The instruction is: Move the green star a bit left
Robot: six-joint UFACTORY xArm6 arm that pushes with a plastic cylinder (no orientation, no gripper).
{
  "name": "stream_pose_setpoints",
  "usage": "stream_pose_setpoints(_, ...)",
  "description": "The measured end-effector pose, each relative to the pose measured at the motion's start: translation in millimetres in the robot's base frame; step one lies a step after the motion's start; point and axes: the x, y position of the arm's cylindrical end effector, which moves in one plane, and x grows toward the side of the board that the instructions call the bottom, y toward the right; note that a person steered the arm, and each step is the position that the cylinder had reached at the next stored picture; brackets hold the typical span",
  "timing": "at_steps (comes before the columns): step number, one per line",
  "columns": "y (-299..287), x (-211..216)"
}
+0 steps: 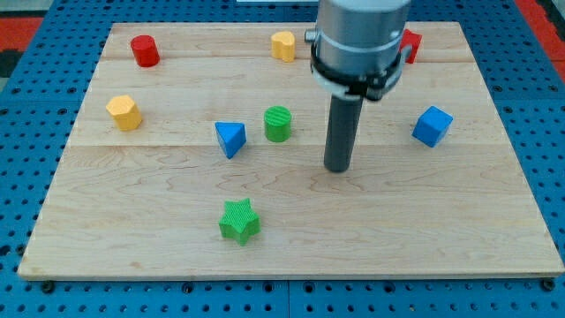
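Plainly, my tip (337,168) carried no jaws and touched nothing; the green star (239,220) lay toward eight o'clock from it, well apart, near the board's (424,238) bottom edge.

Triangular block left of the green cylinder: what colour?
Blue, clearest in the camera view.

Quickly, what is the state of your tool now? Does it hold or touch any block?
No gripper, only a rod: my tip holds nothing, touches no block, and stands up and to the view's right of the green star.
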Motion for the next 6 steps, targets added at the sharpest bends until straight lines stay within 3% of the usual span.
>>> stream_pose_setpoints(2,-43.4,80.7)
stream_pose_setpoints(4,-143.3,76.6)
stream_pose_setpoints(5,-148.1,73.6)
stream_pose_setpoints(6,-100.9,69.8)
